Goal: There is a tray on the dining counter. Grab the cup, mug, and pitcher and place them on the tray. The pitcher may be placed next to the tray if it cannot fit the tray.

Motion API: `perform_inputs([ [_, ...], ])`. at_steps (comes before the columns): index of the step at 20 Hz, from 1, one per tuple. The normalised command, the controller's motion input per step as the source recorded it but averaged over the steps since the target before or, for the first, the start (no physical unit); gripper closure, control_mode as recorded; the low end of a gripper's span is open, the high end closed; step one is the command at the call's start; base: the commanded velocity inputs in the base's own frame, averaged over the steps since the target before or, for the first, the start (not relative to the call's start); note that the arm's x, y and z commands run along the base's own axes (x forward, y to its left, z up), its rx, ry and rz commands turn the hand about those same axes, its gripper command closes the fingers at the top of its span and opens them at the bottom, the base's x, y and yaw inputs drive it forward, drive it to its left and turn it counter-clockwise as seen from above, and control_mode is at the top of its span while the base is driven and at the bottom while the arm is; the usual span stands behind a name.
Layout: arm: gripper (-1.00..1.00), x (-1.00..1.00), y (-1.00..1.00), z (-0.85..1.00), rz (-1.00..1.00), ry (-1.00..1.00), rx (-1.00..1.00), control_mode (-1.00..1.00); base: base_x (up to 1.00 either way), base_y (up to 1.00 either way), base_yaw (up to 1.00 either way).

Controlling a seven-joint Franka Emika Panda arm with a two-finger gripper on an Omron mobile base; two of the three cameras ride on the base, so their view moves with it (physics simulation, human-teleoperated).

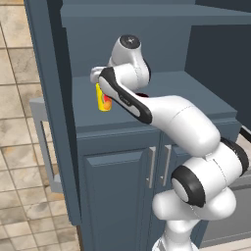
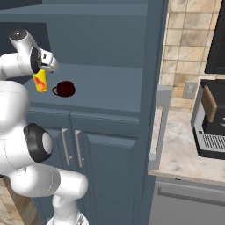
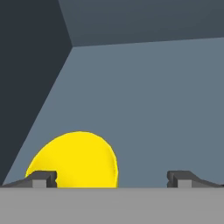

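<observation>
The arm reaches up over the dark blue-grey cabinet shelf, its hand bent down above the yellow cup, which stands upright on the shelf near the left end, close to the recess's side wall. From the right side the cup sits just beside the dark maroon mug, the two apart, the mug's little handle turned toward the cup. Looking along the hand, the gripper has its fingers spread wide with nothing between them touching either pad; the cup's yellow top lies toward the left finger, not centred in the gap, and the right finger stands well clear of it over bare shelf. The cup is on the shelf, not lifted. Below the shelf are two cabinet doors with slim upright handles, and off to the right a pale stone counter carries a dark coffee machine
</observation>
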Motion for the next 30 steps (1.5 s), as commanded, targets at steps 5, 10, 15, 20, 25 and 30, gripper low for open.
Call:
perform_inputs([
  [5,-1.00,0.02,0.00,-0.14,0.00,0.00,0.00,-1.00,0.00,0.00,0.00],
  [10,-1.00,0.00,0.00,-0.17,0.00,0.00,0.00,-1.00,0.00,0.00,0.00],
  [15,-1.00,0.00,0.00,-0.11,0.00,0.00,0.00,-1.00,0.00,0.00,0.00],
  [20,-1.00,0.00,0.00,-0.06,0.00,0.00,0.00,-1.00,0.00,0.00,0.00],
  [25,1.00,0.00,0.00,-0.05,0.00,0.01,0.00,-1.00,0.00,0.00,0.00],
  [30,-1.00,0.00,0.00,-0.03,0.00,0.00,0.00,-1.00,0.00,0.00,0.00],
])
